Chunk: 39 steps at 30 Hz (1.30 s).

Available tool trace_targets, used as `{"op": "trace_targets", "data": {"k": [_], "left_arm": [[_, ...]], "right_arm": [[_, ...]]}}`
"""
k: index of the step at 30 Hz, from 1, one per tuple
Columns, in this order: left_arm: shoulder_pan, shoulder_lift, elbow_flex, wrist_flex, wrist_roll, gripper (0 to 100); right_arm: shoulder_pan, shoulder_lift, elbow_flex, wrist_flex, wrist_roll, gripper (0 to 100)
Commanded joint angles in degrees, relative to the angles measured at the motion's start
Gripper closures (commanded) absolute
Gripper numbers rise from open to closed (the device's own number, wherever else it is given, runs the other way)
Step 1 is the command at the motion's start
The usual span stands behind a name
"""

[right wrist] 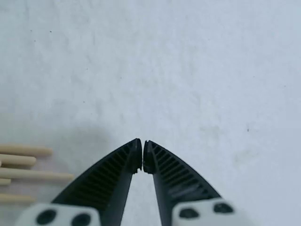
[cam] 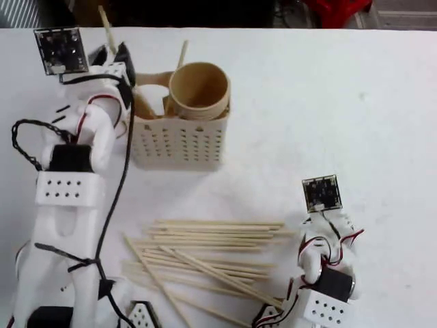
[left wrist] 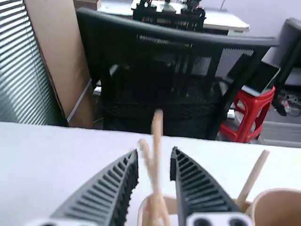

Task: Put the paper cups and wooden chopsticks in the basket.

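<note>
The left gripper (left wrist: 154, 157) hangs over the basket's (cam: 179, 143) end, its fingers parted loosely around two upright chopsticks (left wrist: 154, 141), probably so they drop in beside the paper cups (cam: 199, 89). The right gripper (right wrist: 142, 155) rests with its fingers closed and empty over bare desk (right wrist: 197, 70), just beside the loose chopstick pile (cam: 212, 253), which is not yet collected.

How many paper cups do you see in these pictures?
2. Both stand in the basket, nested in one stack on its right side. More may be nested inside.
</note>
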Motion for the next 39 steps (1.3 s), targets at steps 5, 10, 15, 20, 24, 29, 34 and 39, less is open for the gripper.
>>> {"op": "trace_targets", "data": {"k": [5, 10, 15, 20, 24, 29, 34, 39], "left_arm": [[-0.04, -3.30, -15.47, 19.43, 0.44, 88], [2.15, -10.42, -24.26, 35.60, -11.25, 89], [12.88, -16.92, -24.70, 55.47, -30.15, 89], [20.18, -15.34, -18.11, 73.93, -43.25, 89], [22.29, -13.58, -5.98, 77.36, -53.71, 89], [25.80, -10.68, 12.13, 73.49, -67.08, 93], [31.16, -10.15, 21.80, 56.44, -67.16, 87], [38.02, -10.07, 27.78, 48.35, -67.25, 85]], "right_arm": [[0.40, -0.57, 0.35, 0.40, 0.26, 97.4], [0.40, -0.57, 0.35, 0.40, 0.26, 97.4], [0.40, -0.57, 0.35, 0.40, 0.26, 97.4], [0.40, -0.57, 0.35, 0.40, 0.26, 97.4], [0.40, -0.57, 0.35, 0.40, 0.26, 97.4], [0.40, -0.57, 0.35, 0.40, 0.26, 97.4], [0.40, -0.57, 0.35, 0.40, 0.26, 97.4], [0.40, -0.57, 0.35, 0.40, 0.26, 97.4]]}}
